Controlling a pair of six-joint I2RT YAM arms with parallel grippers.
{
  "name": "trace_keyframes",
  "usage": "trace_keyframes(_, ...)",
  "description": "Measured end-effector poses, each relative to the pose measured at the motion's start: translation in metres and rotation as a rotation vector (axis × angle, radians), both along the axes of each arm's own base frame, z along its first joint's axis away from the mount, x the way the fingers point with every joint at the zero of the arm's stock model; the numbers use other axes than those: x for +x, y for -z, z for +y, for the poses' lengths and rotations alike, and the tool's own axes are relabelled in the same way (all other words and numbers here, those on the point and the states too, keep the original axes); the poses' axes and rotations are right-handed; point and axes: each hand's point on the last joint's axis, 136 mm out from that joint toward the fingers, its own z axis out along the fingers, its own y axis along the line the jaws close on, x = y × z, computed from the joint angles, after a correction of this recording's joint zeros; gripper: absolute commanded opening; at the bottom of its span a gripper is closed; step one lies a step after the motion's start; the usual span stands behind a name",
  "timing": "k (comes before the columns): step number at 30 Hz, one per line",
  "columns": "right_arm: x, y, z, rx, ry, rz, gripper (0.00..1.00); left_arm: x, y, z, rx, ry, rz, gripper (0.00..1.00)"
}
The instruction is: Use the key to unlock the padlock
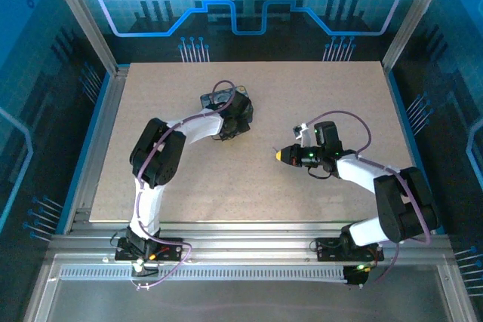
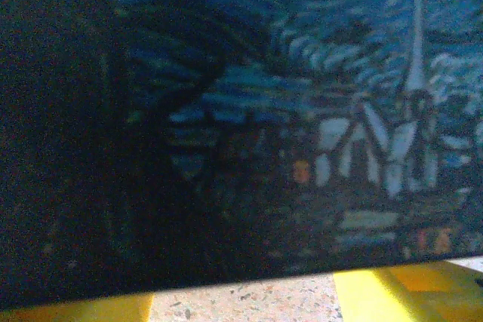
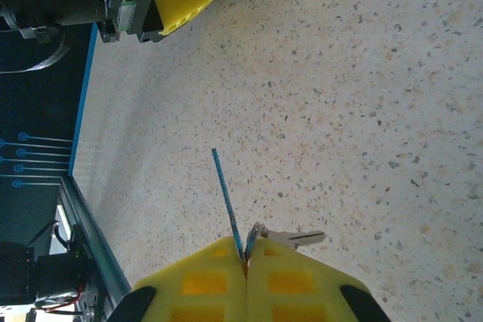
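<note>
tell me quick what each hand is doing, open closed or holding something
left hand: fingers apart at the blue tin, grip cannot be told
right hand: closed on the key

Left arm: elbow bent high, forearm reaching forward and inward.
Left gripper: yellow fingers standing well apart.
Right arm: folded at the elbow, forearm stretched low toward the left.
Right gripper: pointing left, fingertips pressed together, pinching the key.
</note>
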Motion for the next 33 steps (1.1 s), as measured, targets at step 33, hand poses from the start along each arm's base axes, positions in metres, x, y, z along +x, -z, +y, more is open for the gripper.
trace_keyframes(33,0.006,0.003,0.004,0.046,-0.013,0.005,0.0,0.01,0.011,0.01,0.106,0.095,0.015,0.23)
